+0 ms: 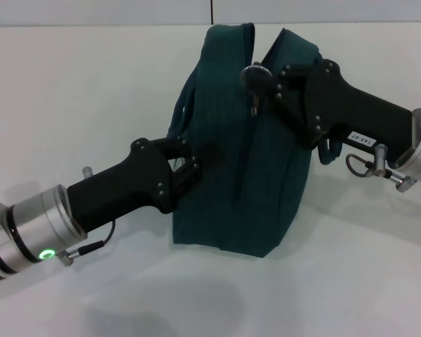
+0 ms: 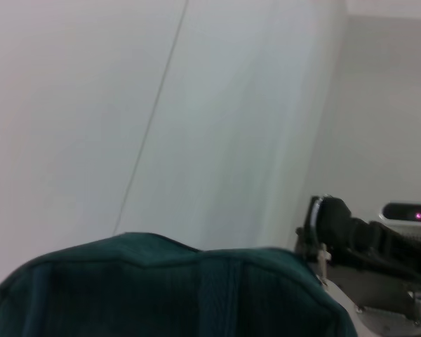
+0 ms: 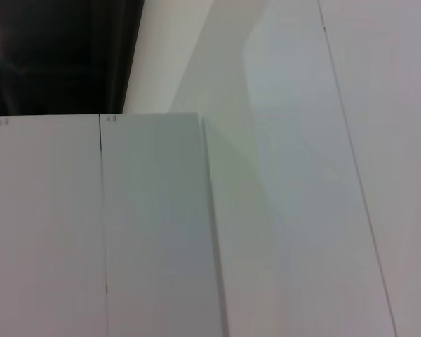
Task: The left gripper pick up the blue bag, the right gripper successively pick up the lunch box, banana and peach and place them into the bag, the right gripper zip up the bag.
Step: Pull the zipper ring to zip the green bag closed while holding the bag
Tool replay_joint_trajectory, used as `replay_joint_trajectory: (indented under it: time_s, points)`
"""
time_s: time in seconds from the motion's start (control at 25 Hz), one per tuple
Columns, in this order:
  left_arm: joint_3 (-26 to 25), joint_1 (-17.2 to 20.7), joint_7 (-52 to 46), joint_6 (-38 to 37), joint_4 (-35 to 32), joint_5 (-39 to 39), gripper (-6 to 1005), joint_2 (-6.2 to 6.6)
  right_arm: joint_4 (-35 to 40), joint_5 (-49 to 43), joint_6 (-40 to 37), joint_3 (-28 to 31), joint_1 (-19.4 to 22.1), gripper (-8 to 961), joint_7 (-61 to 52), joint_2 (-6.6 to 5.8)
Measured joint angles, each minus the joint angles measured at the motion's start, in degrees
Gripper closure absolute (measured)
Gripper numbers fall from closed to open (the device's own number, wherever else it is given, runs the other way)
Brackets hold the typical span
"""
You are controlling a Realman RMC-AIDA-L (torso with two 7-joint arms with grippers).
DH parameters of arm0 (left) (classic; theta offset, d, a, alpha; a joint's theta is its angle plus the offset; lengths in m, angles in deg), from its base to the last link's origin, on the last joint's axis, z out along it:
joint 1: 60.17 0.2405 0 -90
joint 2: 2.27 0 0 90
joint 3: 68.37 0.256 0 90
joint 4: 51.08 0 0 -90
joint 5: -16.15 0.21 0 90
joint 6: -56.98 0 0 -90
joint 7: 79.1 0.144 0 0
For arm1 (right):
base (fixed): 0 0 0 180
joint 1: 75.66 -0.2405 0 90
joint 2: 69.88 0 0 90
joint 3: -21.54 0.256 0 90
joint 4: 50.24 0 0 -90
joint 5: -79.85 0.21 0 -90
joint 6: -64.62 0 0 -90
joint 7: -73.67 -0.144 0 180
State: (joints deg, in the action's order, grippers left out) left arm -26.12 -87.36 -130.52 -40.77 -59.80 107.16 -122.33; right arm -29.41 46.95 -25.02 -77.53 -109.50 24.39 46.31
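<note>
The blue bag (image 1: 231,154) stands on its side in the middle of the white table, and its zip line runs down the face turned to me. My left gripper (image 1: 186,167) is closing on the bag's left side by a handle. My right gripper (image 1: 257,78) is at the zip line near the bag's top, shut on the ring zip pull (image 1: 254,105). The bag's top edge shows in the left wrist view (image 2: 161,288), with my right arm (image 2: 365,239) behind it. The lunch box, banana and peach are out of view.
The white table (image 1: 70,105) stretches around the bag, with a wall seam at the back. The right wrist view shows only pale wall panels (image 3: 154,225) and a dark opening.
</note>
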Motion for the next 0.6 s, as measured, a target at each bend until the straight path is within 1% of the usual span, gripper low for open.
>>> replay_joint_trajectory:
  time_s: [0.24,0.36,0.6]
  points:
    - [2.5,-0.3,-0.1,0.0,-0.4,0.0,804,0.18,0.0,3.5,0.1,-0.1,-0.1,915,-3.1,0.0]
    - [4.4,-0.4,-0.2,0.0,-0.5,0.1,890,0.32,0.0,3.9,0.9,0.1,-0.3,915,-4.1,0.0]
    - [8.1,-0.5,-0.1,-0.6,-1.0,0.3,932,0.61,0.0,4.4,4.4,0.3,-0.4,914,-4.2,0.0]
